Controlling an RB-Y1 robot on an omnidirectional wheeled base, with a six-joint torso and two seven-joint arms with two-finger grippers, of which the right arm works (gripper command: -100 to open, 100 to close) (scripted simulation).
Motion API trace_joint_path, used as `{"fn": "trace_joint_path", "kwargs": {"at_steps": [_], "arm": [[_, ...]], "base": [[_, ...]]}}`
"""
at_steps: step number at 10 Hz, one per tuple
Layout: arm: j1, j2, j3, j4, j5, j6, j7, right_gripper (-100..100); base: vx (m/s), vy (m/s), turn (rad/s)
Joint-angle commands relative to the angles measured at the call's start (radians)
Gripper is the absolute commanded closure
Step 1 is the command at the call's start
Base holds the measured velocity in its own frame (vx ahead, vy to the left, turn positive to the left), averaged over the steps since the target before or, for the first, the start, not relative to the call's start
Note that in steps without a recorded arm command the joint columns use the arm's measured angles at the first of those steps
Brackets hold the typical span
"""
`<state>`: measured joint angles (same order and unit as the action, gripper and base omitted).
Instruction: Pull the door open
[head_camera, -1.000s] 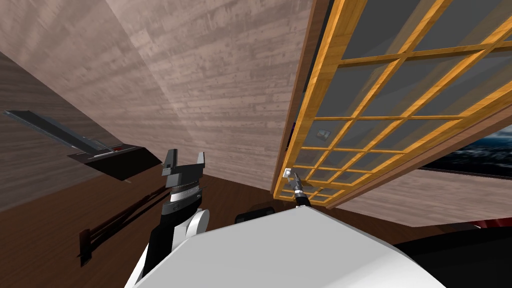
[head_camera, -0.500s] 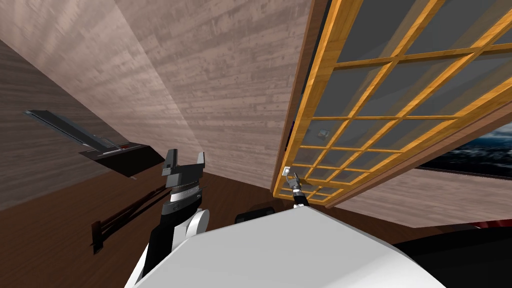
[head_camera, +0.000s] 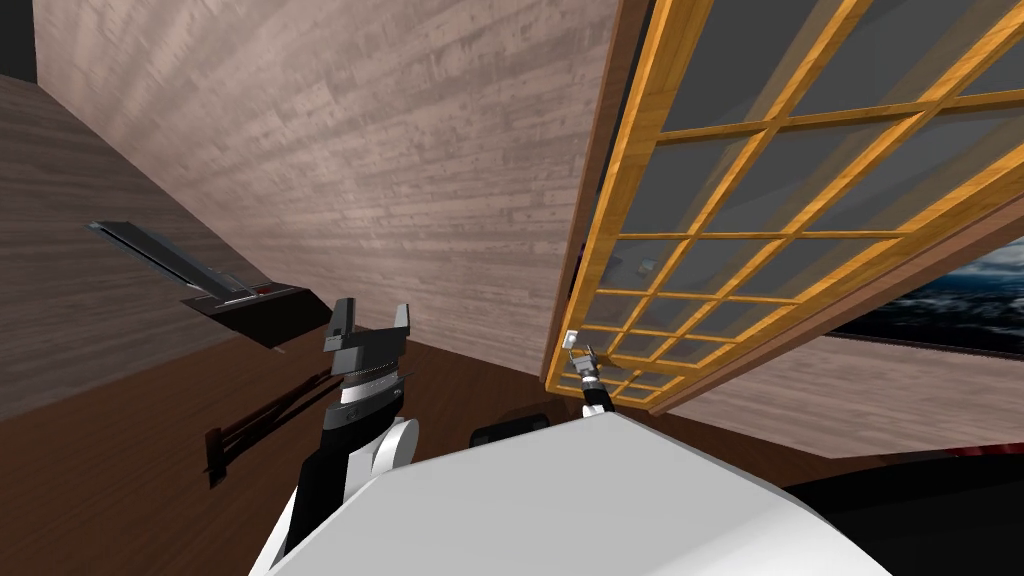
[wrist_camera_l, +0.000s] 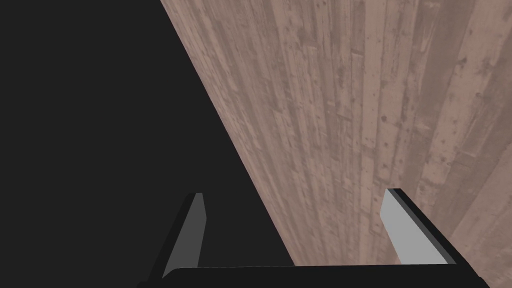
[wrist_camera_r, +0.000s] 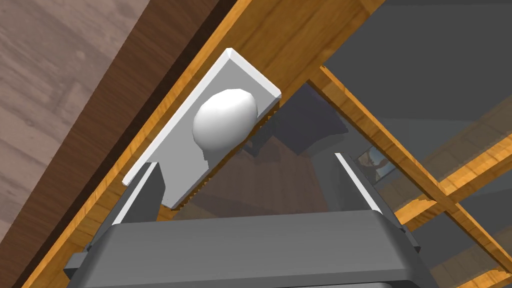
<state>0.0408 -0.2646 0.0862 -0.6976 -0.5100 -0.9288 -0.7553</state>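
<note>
The door (head_camera: 760, 200) is a grid of dark glass panes in an orange wooden frame, standing to my right front. Its white knob (wrist_camera_r: 225, 122) sits on a white plate (wrist_camera_r: 200, 145) at the door's edge, small in the head view as the knob (head_camera: 571, 339). My right gripper (wrist_camera_r: 245, 162) is open just short of the knob, which lies ahead between the fingers, nearer one finger (wrist_camera_r: 145, 192). In the head view the right gripper (head_camera: 583, 358) sits right below the knob. My left gripper (head_camera: 370, 325) is raised at my left front, open and empty.
A plank wall (head_camera: 400, 180) runs left of the door, edged by a dark brown jamb (head_camera: 585, 220). A black shelf-like fixture (head_camera: 240, 300) hangs on the left wall. A dark rail-like object (head_camera: 270, 425) lies on the brown floor. A dark picture (head_camera: 960, 300) is at the right.
The head view has swung, so the left wall's fixture and the floor rail shifted right. My right gripper has crept up and left, closer to the knob. The left arm kept still.
</note>
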Motion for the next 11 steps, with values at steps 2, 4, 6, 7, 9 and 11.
{"fn": "trace_joint_path", "kwargs": {"at_steps": [2,4,6,7,9,11], "arm": [[-0.005,0.009,0.013,-0.006,-0.03,0.006,-0.073,-100],[-0.008,0.014,0.02,-0.011,-0.048,0.011,-0.119,-100],[-0.012,0.019,0.027,-0.017,-0.066,0.016,-0.161,-100],[-0.015,0.024,0.034,-0.022,-0.083,0.021,-0.197,-100],[-0.018,0.029,0.041,-0.027,-0.1,0.025,-0.242,-100],[-0.02,0.033,0.048,-0.032,-0.116,0.029,-0.281,-100]], "base": [[-0.056,-0.009,0.018],[-0.05,-0.01,0.029],[-0.065,-0.016,0.033],[-0.062,-0.005,0.032],[-0.055,-0.007,0.023],[-0.06,-0.009,0.03]]}}
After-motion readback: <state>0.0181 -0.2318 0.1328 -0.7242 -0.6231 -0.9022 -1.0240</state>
